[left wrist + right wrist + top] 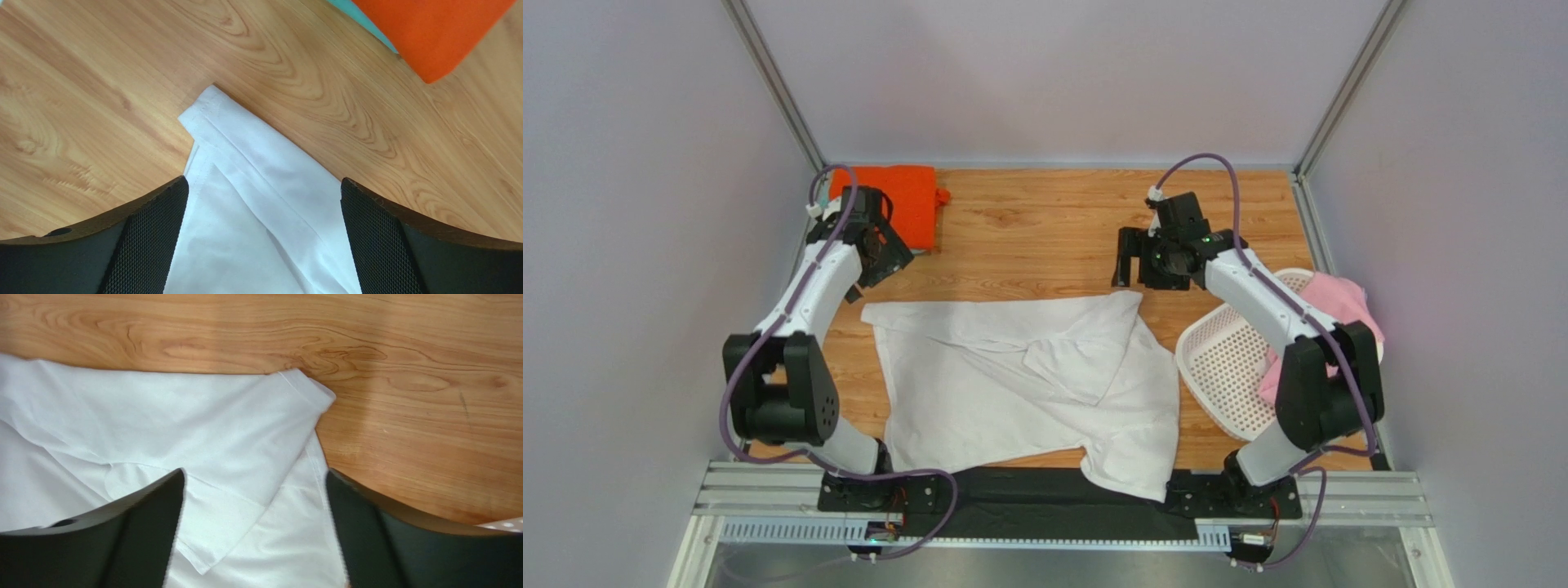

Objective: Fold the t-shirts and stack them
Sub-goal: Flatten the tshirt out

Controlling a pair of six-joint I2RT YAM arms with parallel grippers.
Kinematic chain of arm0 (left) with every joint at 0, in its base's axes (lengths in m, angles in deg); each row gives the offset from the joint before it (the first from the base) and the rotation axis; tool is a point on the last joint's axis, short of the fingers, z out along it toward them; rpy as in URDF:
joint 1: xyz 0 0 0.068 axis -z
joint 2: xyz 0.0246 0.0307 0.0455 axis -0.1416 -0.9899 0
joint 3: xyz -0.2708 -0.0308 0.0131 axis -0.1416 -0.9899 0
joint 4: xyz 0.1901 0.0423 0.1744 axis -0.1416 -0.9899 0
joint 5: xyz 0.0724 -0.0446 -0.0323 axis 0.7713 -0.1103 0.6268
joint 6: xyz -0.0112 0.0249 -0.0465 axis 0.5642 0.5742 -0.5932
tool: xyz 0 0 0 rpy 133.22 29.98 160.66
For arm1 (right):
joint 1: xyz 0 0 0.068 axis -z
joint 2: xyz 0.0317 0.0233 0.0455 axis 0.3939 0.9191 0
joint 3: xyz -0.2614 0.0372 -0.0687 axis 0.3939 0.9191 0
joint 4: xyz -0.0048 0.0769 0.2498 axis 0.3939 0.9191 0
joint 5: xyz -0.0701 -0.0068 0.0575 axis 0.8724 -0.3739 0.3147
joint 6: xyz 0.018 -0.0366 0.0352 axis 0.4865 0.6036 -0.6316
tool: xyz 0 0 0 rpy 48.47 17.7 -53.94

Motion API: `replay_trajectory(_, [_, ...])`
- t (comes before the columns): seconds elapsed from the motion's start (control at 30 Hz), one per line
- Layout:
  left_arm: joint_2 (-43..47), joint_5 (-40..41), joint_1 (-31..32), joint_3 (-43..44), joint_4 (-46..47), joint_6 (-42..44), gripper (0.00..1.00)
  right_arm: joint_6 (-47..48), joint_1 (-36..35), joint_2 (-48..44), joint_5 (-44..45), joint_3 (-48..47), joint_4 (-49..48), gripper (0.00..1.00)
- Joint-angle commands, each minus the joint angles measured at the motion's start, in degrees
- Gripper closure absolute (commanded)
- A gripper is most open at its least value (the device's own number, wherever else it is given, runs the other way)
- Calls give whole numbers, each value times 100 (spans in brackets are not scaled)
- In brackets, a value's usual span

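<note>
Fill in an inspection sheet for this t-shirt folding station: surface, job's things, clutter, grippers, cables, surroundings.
Surface: wooden table, bare wood at the back.
Job's things: white t-shirt spread rumpled mid-table, not folded; orange t-shirt folded at back left, the edge of a teal t-shirt showing beside it; pink t-shirt draped on the basket.
Clutter: white perforated basket, upright, at the right edge.
Grippers: left gripper open above the white t-shirt's back left corner; right gripper open above its back right corner; neither holds anything.
Cables: purple cables loop along both arms.
Surroundings: grey walls; metal rail at the near edge.
</note>
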Motion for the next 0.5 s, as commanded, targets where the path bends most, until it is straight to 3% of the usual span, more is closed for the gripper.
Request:
replay_trajectory(0.0, [-419, -169, -27, 683, -246, 83, 0, 233, -18, 183, 272, -804, -50, 0])
replay_trajectory(0.17, [89, -782, -27, 88, -221, 21, 0, 198, -264, -158, 114, -551, -66, 0])
replay_trajectory(0.47, [1926, -1960, 342, -2522, 340, -172, 0, -460, -1608, -862, -44, 1224, -830, 0])
